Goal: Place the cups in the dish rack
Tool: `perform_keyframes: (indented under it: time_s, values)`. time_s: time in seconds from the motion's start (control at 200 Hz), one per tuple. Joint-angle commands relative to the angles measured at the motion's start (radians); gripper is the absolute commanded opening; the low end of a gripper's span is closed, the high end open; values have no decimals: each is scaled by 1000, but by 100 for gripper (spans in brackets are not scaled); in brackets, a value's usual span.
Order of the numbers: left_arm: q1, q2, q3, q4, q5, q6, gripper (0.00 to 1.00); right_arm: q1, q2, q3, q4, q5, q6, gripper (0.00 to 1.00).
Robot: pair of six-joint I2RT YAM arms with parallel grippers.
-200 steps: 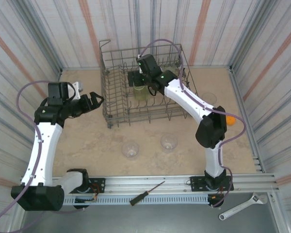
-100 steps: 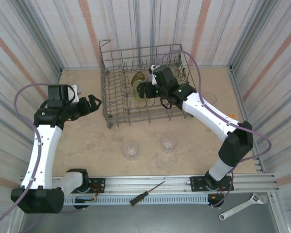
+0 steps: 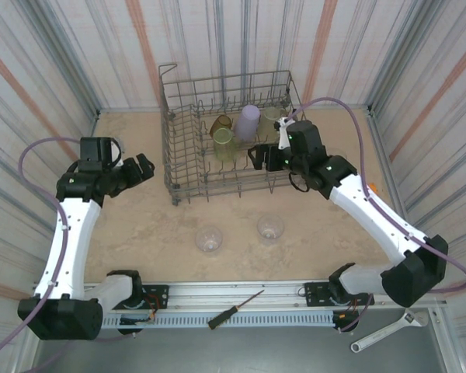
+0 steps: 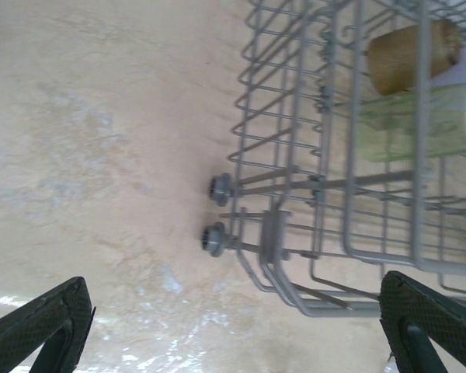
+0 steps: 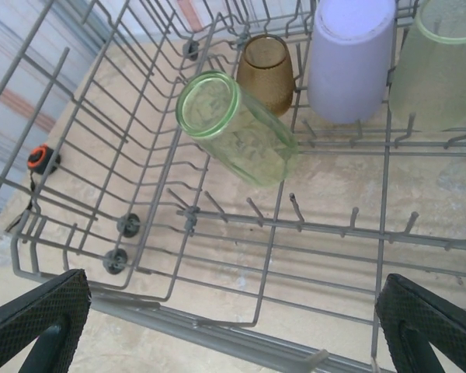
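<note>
Counting four cups inside the dish rack (image 3: 171, 148), at the far middle of the bench (image 3: 140, 225): a yellow-green cup (image 5: 237, 128) leaning aslant on the tines (image 5: 295, 206), an amber cup (image 5: 266, 71) and a lilac cup (image 5: 349, 58) beyond it, and a pale green cup (image 5: 443, 66) to the right. Leaving a clear cup (image 3: 209, 238) and a second clear cup (image 3: 270, 228) on the bench, near of the rack and well apart from both arms; cannot tell whether mouth up or down.

Finding the right pincer (image 5: 233, 311) spread wide over the rack's near-right part, pinching nothing. Same for the left pincer (image 4: 231, 311): spread, empty, just left of the rack's near-left corner.

Judging the cups light, thin-walled, stiff and smooth, so likely to skid under a sideways nudge. Better taken at the rim, one finger inside and one outside, or across the body with a gentle squeeze.

Reading no brand, label or writing anywhere.
</note>
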Motion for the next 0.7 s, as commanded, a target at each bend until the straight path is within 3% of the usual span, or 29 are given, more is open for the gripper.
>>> perform_keyframes:
  time_s: [0.0,0.21,0.446,0.691]
  values:
    - [10,20,-10,-30,-125,-9,99,-36,-34,-15,-27,-67,-25,99]
    - [38,68,-15,4,-222,30,99,-78,-30,-42,-29,-102,-36,99]
    - [175,120,-65,47,-186,-8,99,-98,-36,-116,48,-63,-49,99]
    - [261,107,-150,93,-203,-55,99,-126,-47,-187,153,-68,-83,99]
